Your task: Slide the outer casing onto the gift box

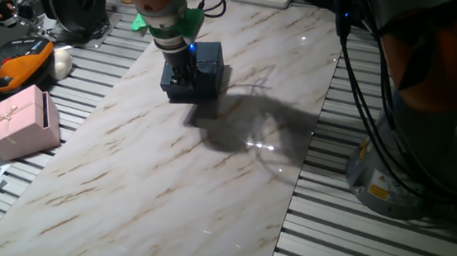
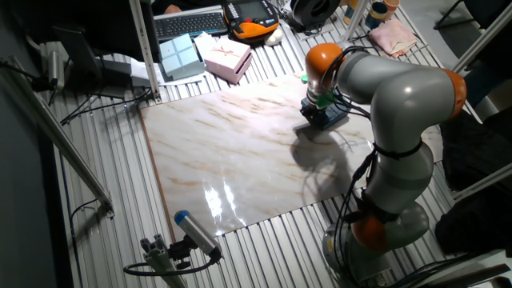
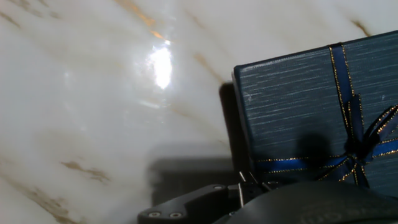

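Now, from one fixed view I see the gripper [image 1: 181, 76] down on the outer casing [image 1: 206, 64] near the marble board's [image 1: 135, 194] far edge. The other fixed view shows open board toward me. Hand view: casing's left edge free; I cannot tell the finger opening.

Navy outer casing [image 3: 298, 106] — blue gold-edged ribbon [image 3: 354, 146] — white-marbled table [image 1: 175, 182]

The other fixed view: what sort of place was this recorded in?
Probably a robotics lab bench, not a home. A marble-look board lies on a slatted metal table, a keyboard sits at the back, and the arm's gripper works a navy gift box.
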`<state>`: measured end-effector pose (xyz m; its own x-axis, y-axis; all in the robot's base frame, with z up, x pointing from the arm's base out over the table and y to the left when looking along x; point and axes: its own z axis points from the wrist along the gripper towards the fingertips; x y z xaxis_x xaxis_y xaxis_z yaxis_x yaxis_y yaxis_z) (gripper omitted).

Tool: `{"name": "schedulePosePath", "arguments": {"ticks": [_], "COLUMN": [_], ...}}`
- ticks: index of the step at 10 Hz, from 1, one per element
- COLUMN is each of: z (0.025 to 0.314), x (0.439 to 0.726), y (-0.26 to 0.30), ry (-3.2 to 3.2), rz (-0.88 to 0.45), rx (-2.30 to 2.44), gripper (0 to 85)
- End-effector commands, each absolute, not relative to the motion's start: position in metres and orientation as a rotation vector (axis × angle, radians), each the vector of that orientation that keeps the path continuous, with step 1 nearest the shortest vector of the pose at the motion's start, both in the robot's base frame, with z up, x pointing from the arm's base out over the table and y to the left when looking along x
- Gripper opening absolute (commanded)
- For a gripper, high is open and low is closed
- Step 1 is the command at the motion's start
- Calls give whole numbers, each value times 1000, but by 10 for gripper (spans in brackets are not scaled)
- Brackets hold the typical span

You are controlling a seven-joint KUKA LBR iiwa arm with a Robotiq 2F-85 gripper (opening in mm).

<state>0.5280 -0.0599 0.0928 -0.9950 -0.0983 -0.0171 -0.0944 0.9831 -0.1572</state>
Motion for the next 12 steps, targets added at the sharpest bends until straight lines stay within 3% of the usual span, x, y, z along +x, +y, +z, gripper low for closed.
{"name": "schedulePosePath", "arguments": {"ticks": [1, 5, 12], "z": [92, 99, 87], "x": [528, 529, 526], "y": [-61, -58, -66], "ry": [3104, 3118, 3086], "rz": [-242, -245, -264], "rx": [-154, -149, -160], "gripper": [0, 0, 0]}}
